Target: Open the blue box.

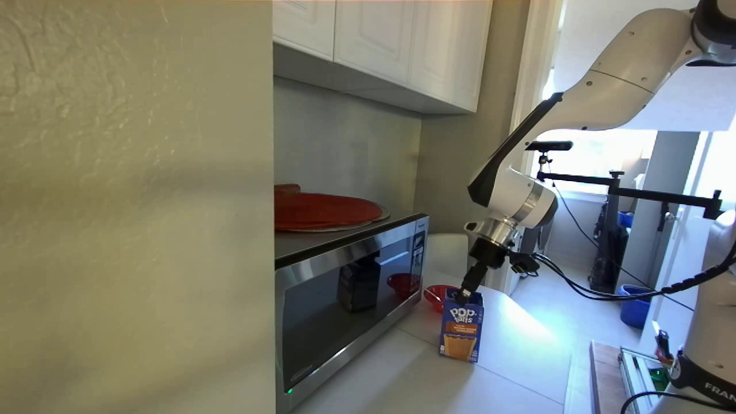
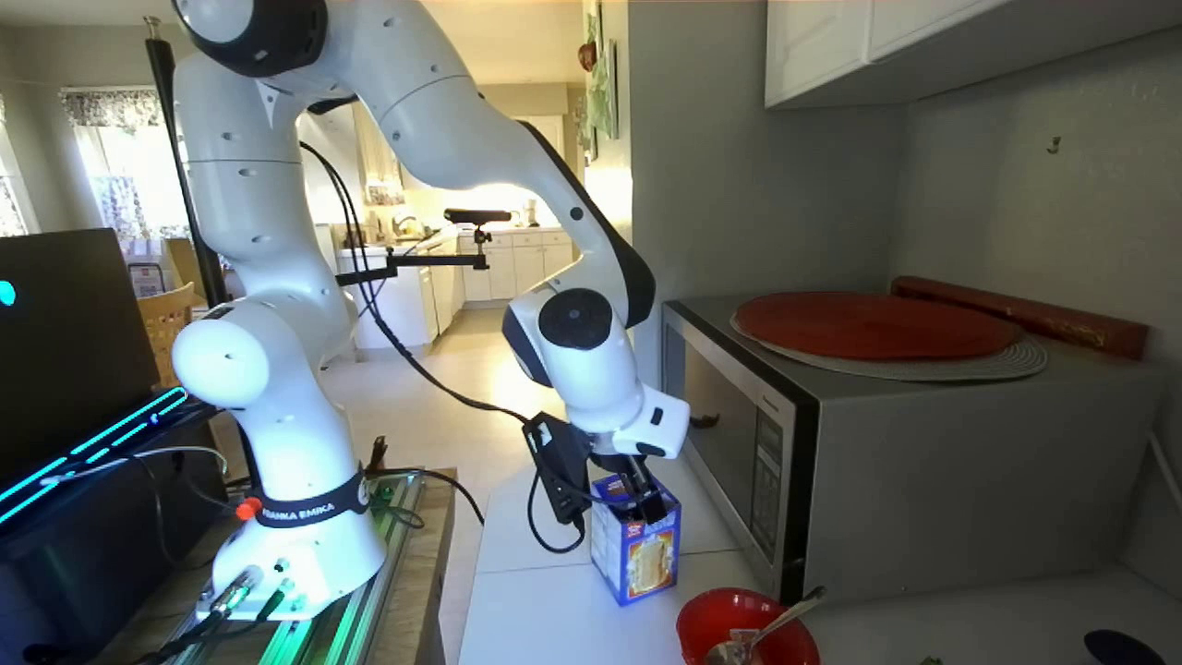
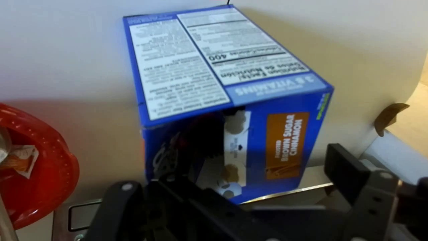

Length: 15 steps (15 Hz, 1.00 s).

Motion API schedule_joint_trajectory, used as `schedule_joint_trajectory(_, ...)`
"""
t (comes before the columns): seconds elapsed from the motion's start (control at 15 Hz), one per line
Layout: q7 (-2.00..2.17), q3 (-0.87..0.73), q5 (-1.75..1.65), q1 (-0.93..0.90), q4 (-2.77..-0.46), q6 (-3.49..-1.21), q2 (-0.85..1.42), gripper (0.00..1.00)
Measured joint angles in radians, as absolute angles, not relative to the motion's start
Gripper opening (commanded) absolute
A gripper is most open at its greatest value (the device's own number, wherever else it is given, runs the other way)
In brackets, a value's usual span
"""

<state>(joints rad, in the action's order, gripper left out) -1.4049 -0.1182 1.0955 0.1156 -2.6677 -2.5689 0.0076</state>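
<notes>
Hanging tilted in both exterior views, the gripper [image 3: 255, 167] stands wide in the wrist view, one of its fingers [image 3: 344, 167] well out to one side and the opposite one dark against a shadowed gap in the top of the blue box [image 3: 240, 95]; whether that finger touches the cardboard is unclear. The box stands upright on the white bench [image 2: 545, 600], a pale strip [image 3: 235, 147] with brownish blotches showing along the gap. Near it, but apart, sits a red bowl [image 2: 729, 605] holding a spoon [image 2: 790, 617] and, in the wrist view, an orange-and-white scrap [image 3: 28, 160]. Alongside them on the bench is a microwave [image 2: 970, 499] (its dark door [image 1: 322, 339] mirrors both box and bowl in an exterior view), bearing a wide pale mat [image 2: 1025, 362] with a round red mat [image 2: 877, 323] on it and, behind these, a long red block [image 2: 1062, 325]. White cabinets [image 1: 397, 46] hang higher up. Farther off, in an exterior view, a dark bar-shaped camera [image 1: 549, 146] sits on a boom [image 1: 661, 196]; beyond that, a blue bin [image 1: 634, 307] stands on the floor [image 1: 566, 299], and, well to the back in an exterior view, pale kitchen cupboards [image 2: 517, 268] show.
</notes>
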Motion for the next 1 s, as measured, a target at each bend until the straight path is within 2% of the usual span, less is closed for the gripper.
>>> schedule_joint_trajectory(0.13, -1.410, -0.106, 1.096, 0.105, -2.683, -2.612, 0.007, 0.98)
schedule_joint_trajectory(0.2, -1.415, -0.100, 1.096, 0.099, -2.693, -2.636, 0.007, 0.95)
schedule_joint_trajectory(0.27, -1.425, -0.094, 1.096, 0.094, -2.701, -2.661, 0.007, 0.88)
schedule_joint_trajectory(0.33, -1.431, -0.090, 1.096, 0.089, -2.709, -2.684, 0.005, 0.69)
schedule_joint_trajectory(0.4, -1.441, -0.085, 1.096, 0.084, -2.715, -2.709, 0.004, 0.60)
schedule_joint_trajectory(0.73, -1.459, -0.072, 1.097, 0.070, -2.739, -2.756, -0.026, 0.27)
schedule_joint_trajectory(1.0, -1.460, -0.070, 1.097, 0.065, -2.744, -2.755, -0.046, 0.05)
